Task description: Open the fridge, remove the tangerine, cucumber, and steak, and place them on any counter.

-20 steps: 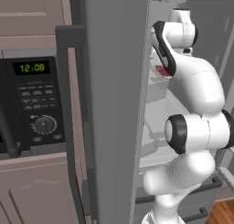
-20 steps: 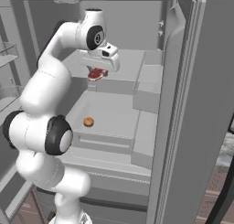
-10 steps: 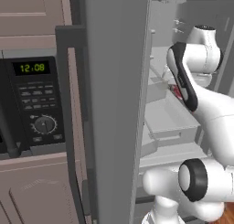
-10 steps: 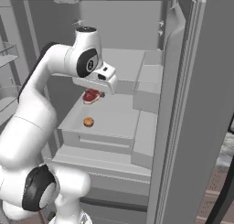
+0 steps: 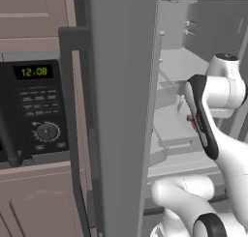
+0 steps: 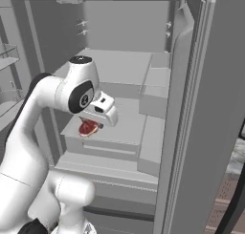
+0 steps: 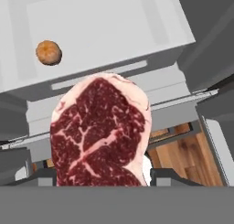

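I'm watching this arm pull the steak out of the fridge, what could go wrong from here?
The steak hangs from the tool with most of it past the fingertips, so it might slip on the way to a counter. The right-hand fridge door stands close beside the arm, so a wide swing could hit it. The tangerine sits on the shelf and could be knocked.

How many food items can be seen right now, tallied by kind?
steak: 1, hanging under the gripper
tangerine: 1, lying on a fridge shelf
Total: 2
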### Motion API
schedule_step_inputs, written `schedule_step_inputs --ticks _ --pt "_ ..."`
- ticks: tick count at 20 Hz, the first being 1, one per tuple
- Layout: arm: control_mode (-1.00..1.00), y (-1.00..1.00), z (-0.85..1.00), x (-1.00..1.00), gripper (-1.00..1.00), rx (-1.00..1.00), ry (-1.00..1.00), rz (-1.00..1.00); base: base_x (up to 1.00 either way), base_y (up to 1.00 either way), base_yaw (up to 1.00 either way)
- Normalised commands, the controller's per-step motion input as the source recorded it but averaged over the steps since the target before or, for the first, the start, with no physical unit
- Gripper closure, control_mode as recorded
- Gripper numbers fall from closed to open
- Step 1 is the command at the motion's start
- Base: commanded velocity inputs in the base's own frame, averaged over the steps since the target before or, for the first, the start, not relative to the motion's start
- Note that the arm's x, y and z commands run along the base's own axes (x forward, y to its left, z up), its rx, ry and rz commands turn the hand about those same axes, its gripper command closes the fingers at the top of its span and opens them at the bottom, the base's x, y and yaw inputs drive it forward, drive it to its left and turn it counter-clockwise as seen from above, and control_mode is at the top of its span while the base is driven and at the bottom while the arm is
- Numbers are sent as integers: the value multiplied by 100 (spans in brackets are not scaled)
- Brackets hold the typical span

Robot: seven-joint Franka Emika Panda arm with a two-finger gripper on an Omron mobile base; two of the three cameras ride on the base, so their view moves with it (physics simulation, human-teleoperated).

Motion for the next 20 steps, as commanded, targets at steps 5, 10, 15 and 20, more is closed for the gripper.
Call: schedule_step_inputs --ticks 5,10,15,20 --pt "100 0 -13 -15 100 0 1 0 -14 0 0" --pt "100 0 0 0 100 0 0 0 -100 -14 0" --pt "100 0 0 0 100 0 0 0 -100 -21 0" --pt "100 0 0 0 100 0 0 0 -100 -34 0"
